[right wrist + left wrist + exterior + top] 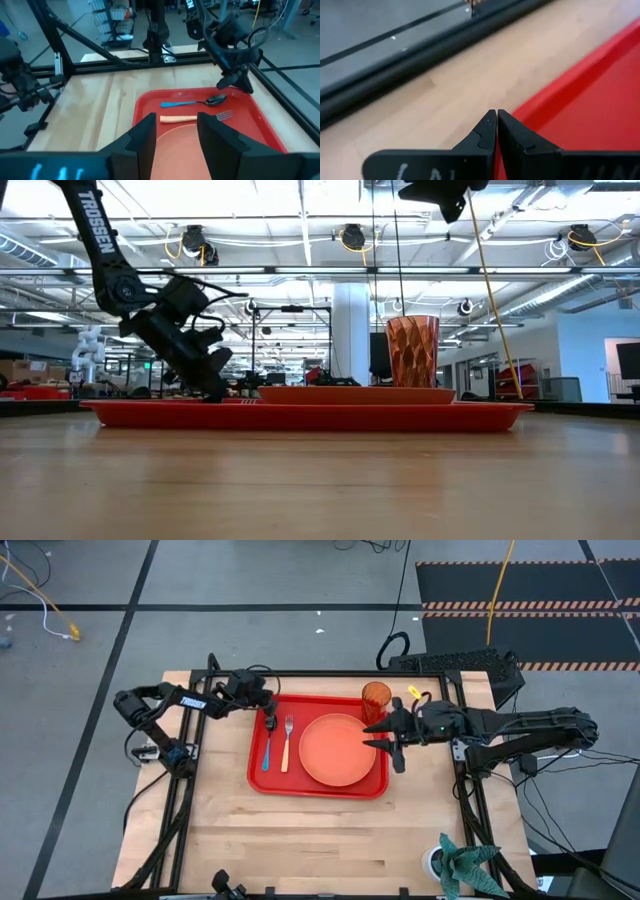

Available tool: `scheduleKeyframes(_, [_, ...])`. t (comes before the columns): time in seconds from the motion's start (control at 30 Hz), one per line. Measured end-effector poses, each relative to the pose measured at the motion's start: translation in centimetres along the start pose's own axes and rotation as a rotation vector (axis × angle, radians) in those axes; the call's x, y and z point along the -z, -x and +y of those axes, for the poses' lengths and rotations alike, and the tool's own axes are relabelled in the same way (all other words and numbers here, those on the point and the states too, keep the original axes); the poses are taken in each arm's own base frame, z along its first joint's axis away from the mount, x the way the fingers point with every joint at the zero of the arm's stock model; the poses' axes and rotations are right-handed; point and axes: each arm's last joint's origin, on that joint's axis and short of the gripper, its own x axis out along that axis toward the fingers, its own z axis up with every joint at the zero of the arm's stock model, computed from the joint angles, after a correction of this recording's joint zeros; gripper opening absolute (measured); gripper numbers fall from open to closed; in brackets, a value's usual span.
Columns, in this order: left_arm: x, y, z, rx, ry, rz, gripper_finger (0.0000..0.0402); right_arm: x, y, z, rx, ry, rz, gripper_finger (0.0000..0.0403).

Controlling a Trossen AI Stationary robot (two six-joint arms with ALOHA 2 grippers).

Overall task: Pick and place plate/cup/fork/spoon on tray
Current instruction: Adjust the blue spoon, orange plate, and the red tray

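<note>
At the far left of the high view, the left gripper reached over the tray's left end, its tips just above the bowl end of the spoon; its fingers were pressed together with nothing between them, and whether they touched the spoon could not be told. The spoon lay flat on the tray floor with its thin blue handle pointing toward the near edge; it looked light, stiff and smooth, so it would likely slide or pivot if nudged, and a pinch across the handle would seem the surest hold.

Just beside it on the right lay the fork, parallel, tines toward the far rim; it too appeared light and rigid, and its orange handle would offer a wider, easier purchase than the metal tines.

Next came the plate, flat on the tray's right half; stiff, light plastic, probably slippery, best taken by its low rim.

At the tray's far right corner stood the cup, upright, touching nothing; thin-walled and easily tipped, it would want a gentle grasp across its body.

Farthest right, the right gripper hovered over the plate's right edge, jaws partly open and empty; all four pieces appeared to be already on the tray.
</note>
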Motion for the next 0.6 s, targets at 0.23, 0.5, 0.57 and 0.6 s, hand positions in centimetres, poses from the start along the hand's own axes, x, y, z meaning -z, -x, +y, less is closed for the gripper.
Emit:
scheduleKeyframes(0.23, [0.16, -0.02, -0.15, 0.021, -0.030, 0.017, 0.0017, -0.07, 0.26, -0.01, 0.001, -0.011, -0.006, 0.0137])
scheduleKeyframes(0.5, [0.40, -0.01, -0.81, 0.104, -0.089, 0.043, 0.0016, -0.08, 0.26, -0.01, 0.001, -0.011, -0.006, 0.0137])
scheduleKeyframes(0.57, [0.49, 0.00, -0.91, 0.110, -0.094, 0.052, 0.0016, -0.08, 0.26, -0.01, 0.002, -0.011, -0.006, 0.0137])
scheduleKeyframes(0.6, [0.53, 0.00, -0.93, 0.115, -0.094, 0.056, 0.0017, -0.08, 0.26, -0.01, 0.002, -0.011, -0.006, 0.0137])
